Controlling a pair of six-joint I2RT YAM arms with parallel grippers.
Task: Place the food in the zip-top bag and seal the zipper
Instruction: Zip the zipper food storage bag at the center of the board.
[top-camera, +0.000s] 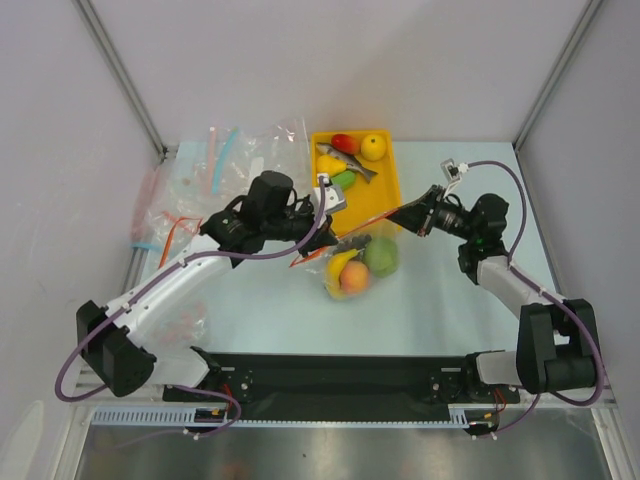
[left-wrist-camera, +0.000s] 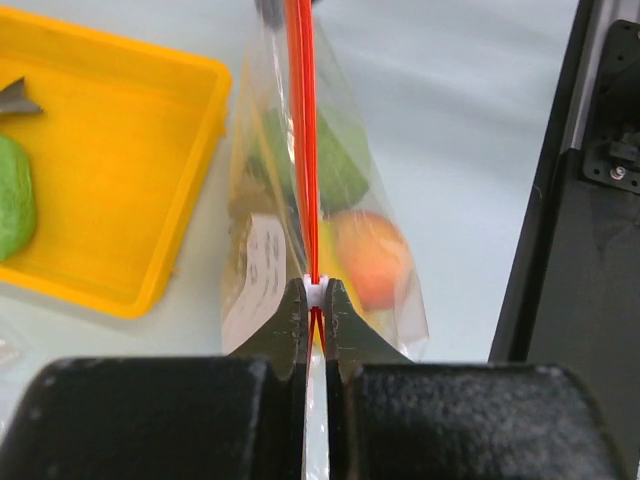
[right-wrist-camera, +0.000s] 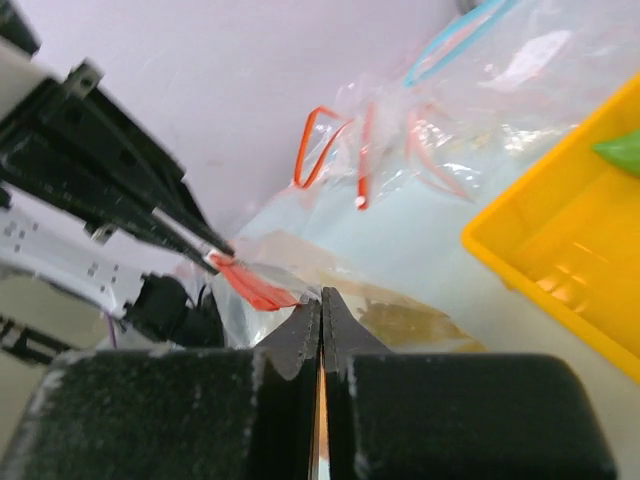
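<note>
The left arm (top-camera: 185, 275) and right arm (top-camera: 520, 300) share a flat black base plate (top-camera: 340, 375), one at each end of it. Each has white link shells between bulky black joints, with a thin purple cable (top-camera: 62, 378) running along it from the plate. The left gripper (left-wrist-camera: 317, 288) and right gripper (right-wrist-camera: 321, 298) have grainy matte-black bodies and dark, tapered, wedge-shaped fingers.

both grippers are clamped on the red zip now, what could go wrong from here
1. The left gripper grips the zipper only with its fingertips; the strip may slip out when slid along.
2. The mango lies in the yellow tray, not yet bagged; sealing now would leave it out.
3. The peach weighs on the zip-top bag, which may tug it from the right gripper.
</note>
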